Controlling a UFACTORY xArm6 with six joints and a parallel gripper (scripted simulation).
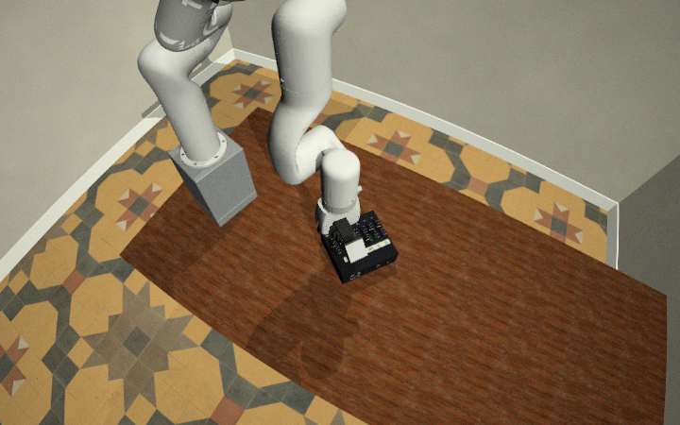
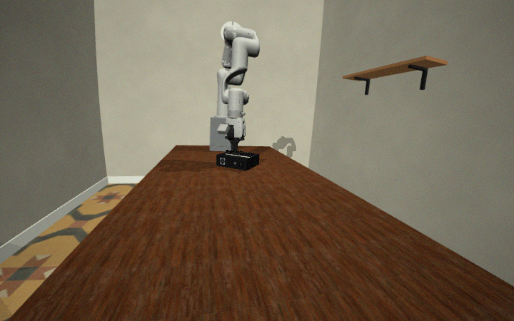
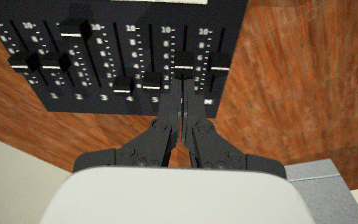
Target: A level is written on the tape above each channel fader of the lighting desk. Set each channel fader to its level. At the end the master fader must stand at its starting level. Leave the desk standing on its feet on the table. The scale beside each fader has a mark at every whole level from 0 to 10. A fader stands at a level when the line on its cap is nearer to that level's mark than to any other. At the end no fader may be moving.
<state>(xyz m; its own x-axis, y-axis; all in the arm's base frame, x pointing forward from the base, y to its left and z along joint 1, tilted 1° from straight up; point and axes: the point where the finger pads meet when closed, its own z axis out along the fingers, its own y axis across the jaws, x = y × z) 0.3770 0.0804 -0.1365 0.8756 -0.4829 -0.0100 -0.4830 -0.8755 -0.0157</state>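
Note:
The black lighting desk (image 1: 379, 259) (image 2: 238, 160) (image 3: 100, 102) stands on its feet on the wooden table (image 1: 490, 316). In the wrist view it shows six numbered channel faders and a master fader (image 3: 219, 61) at the right. My gripper (image 3: 181, 91) (image 1: 345, 232) (image 2: 233, 148) is shut, and its closed fingertips touch the near side of the channel 6 cap (image 3: 184, 59). That cap's line sits near the 4 mark. The channel 3 cap (image 3: 72, 27) stands high, near 10. The channel 4 cap (image 3: 124, 85) and channel 5 cap (image 3: 152, 81) stand low. Only the tape's lower edge shows, so its levels are out of view.
The arm's grey base block (image 1: 218, 182) (image 2: 215, 135) stands at the table's end behind the desk. A wall runs along the table's right side, with a wooden shelf (image 2: 395, 68) high on it.

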